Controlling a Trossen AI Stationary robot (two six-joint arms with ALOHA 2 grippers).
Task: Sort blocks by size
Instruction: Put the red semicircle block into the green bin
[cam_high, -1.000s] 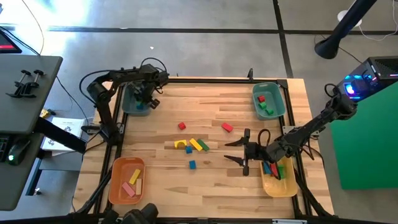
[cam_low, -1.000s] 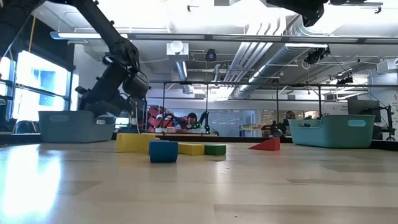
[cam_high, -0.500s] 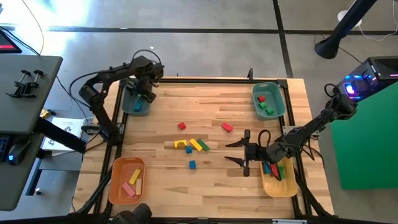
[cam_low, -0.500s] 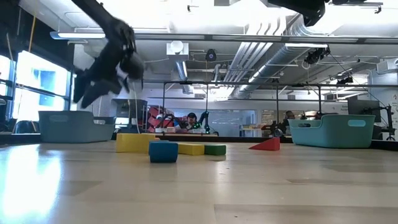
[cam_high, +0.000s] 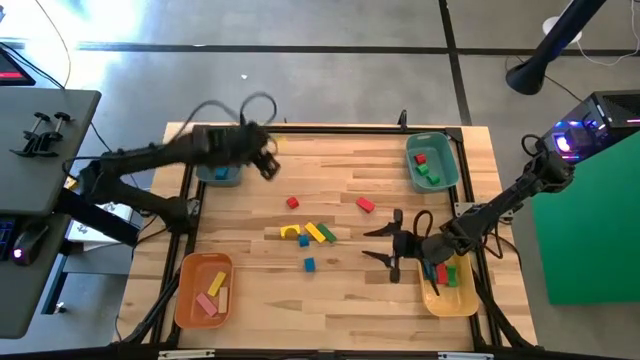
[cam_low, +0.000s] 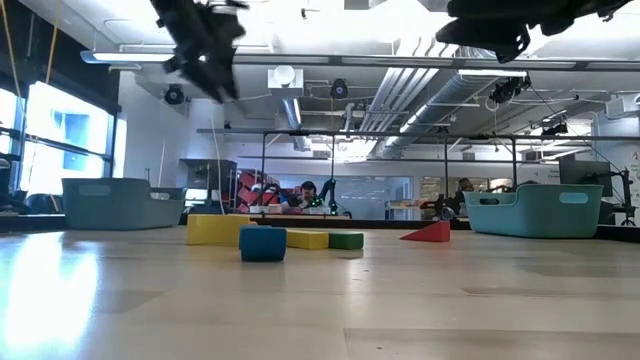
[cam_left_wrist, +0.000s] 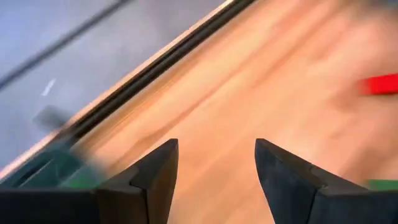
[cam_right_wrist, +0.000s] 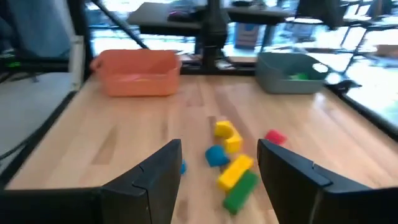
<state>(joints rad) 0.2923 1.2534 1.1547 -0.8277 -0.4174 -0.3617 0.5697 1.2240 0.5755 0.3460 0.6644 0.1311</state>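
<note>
We see the left gripper (cam_high: 268, 160) raised over the far left part of the table (cam_high: 340, 290), just beside the left teal bin (cam_high: 217, 172), with its fingers spread and nothing between them; the right gripper (cam_high: 385, 245) hangs near the yellow bin (cam_high: 447, 295) on the right side, its fingers also spread and empty. The loose blocks lie in the middle of the table, between the two arms: a small red cube (cam_high: 292, 202), a red block (cam_high: 365, 204), a yellow arch (cam_high: 290, 231), a yellow bar (cam_high: 316, 233) touching a green bar (cam_high: 327, 233), and two blue cubes (cam_high: 308, 264) on the near side of this group. The relation that matters, in our judgement, is this one: the small red cube lies just in front of the left gripper, toward the table's middle, so the left arm is the nearer one for it; the bars lie nearer to the right gripper, and their long axes run diagonally across the table, so the fingers should probably close across the short side. Some blocks are already in the bins: green and red ones in the right teal bin (cam_high: 447, 160), pink and yellow ones in the orange bin (cam_high: 186, 290).
</note>
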